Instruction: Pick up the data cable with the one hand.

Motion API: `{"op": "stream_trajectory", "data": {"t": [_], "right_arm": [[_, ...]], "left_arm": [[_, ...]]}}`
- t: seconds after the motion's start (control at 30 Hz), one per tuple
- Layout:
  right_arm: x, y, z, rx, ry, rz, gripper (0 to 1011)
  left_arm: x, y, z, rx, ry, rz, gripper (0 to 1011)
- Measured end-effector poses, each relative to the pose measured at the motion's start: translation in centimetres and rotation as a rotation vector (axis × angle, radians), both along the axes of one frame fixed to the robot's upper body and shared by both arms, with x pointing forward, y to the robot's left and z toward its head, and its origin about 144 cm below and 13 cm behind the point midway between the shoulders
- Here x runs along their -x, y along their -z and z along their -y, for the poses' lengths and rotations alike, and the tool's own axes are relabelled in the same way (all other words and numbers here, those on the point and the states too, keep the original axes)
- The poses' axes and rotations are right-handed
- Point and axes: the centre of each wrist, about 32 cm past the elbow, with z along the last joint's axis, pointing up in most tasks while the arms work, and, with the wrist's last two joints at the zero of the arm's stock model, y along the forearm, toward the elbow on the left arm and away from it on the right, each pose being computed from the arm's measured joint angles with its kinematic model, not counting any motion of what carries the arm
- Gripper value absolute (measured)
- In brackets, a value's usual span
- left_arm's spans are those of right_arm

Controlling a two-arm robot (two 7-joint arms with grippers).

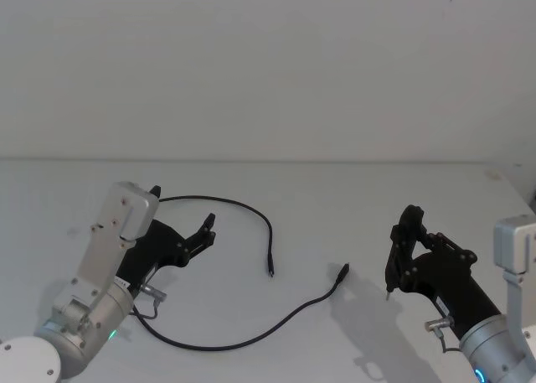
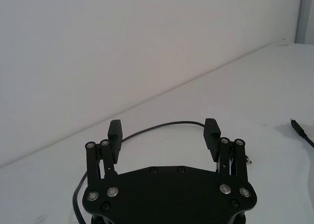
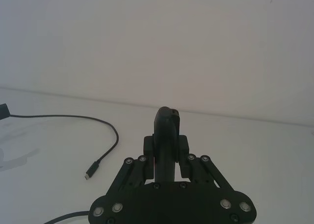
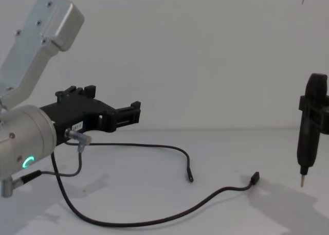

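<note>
The data cable is a long thin black line lying on the white table. It arcs from one plug back under my left gripper, then sweeps along the front to the other plug. My left gripper, the one hand, is open and hovers over the cable's arc without touching it. In the left wrist view the cable runs just beyond the open left gripper. From the chest the left gripper sits above the cable. My right gripper is shut, off to the right.
A short dark lead with a silver plug hangs at my left wrist. The table ends at a plain white wall. A black tool in the right gripper stands upright at the right edge with a pale tip below, clear of the near plug.
</note>
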Motion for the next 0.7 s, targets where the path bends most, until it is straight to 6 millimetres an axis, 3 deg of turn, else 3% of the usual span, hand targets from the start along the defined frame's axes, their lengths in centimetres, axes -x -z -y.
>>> {"op": "stream_trajectory", "data": {"t": [0.7], "right_arm": [[0.0, 0.0, 0.0, 0.0, 0.0, 0.0, 279]], "left_arm": [[-0.08, -0.28, -0.11, 0.004, 0.031, -0.002, 1001]]}}
